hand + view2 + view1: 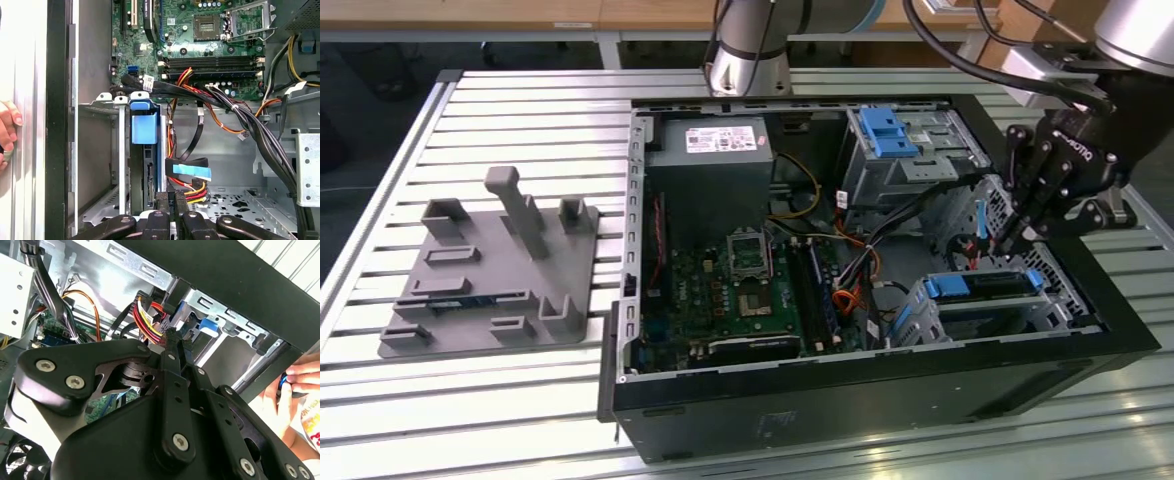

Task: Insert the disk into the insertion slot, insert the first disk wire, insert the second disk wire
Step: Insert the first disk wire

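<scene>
I have the gripper [1010,240] down inside the open computer case [854,395], at the exterior view's right, just above the low grey drive cage [927,322] in the near corner. The disk [983,285] already sits in that cage, its blue frame level with the metal around it. In the first wrist view the blue frame [145,127] lies between the cage's grey rails [121,150].

In both wrist views the fingers are drawn close together, with almost no gap. The gripper [174,335] has its tips right at the end of a bundle of red, yellow and black wires [147,320]. In the first wrist view the same bundle [192,187] runs up to the gripper [171,197], just beside the disk's end. I cannot tell whether the plug is pinched or only touching.

A person's hand [300,377] rests just outside the case wall, also seen in the first wrist view [7,127].

Further back in the case stands a taller cage with a blue latch [894,135], and the green circuit board [720,290] lies on the floor. A grey tray [467,300] sits on the slatted table [520,100], close beside the case.
</scene>
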You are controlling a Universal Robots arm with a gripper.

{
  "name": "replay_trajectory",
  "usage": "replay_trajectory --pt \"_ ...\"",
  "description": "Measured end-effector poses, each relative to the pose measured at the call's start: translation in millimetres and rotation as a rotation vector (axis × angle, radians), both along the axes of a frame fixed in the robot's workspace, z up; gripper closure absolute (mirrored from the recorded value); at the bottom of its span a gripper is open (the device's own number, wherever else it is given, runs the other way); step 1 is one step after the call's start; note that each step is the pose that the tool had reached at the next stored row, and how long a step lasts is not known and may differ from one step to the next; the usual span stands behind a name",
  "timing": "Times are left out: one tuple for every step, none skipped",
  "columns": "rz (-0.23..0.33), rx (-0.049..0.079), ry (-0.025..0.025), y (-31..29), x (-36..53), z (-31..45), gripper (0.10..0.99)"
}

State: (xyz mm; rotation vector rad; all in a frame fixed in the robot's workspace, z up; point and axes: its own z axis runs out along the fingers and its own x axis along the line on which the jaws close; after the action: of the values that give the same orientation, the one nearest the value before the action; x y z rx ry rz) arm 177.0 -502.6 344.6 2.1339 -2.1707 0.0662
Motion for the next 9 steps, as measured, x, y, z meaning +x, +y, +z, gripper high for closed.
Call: replay_trajectory --pt "0.003 0.000 -0.0002 -0.9 0.0 0.0 0.918" --pt "0.005 0.000 -0.0003 -1.7 0.0 0.0 0.918" --pt "0.007 0.000 -0.0003 -2.1 0.0 0.0 0.918" --pt "0.008 0.000 -0.0003 -2.1 0.0 0.0 0.918" --pt "0.009 -0.001 -0.0003 -2.1 0.0 0.0 0.918" --pt "0.009 -0.001 -0.0003 -2.2 0.0 0.0 0.918" --pt "0.009 -0.001 -0.0003 -2.2 0.0 0.0 0.918" --pt "0.009 -0.001 -0.0003 -2.2 -0.1 0.0 0.918" --pt "0.009 -0.001 -0.0003 -2.5 -0.1 -0.1 0.918"
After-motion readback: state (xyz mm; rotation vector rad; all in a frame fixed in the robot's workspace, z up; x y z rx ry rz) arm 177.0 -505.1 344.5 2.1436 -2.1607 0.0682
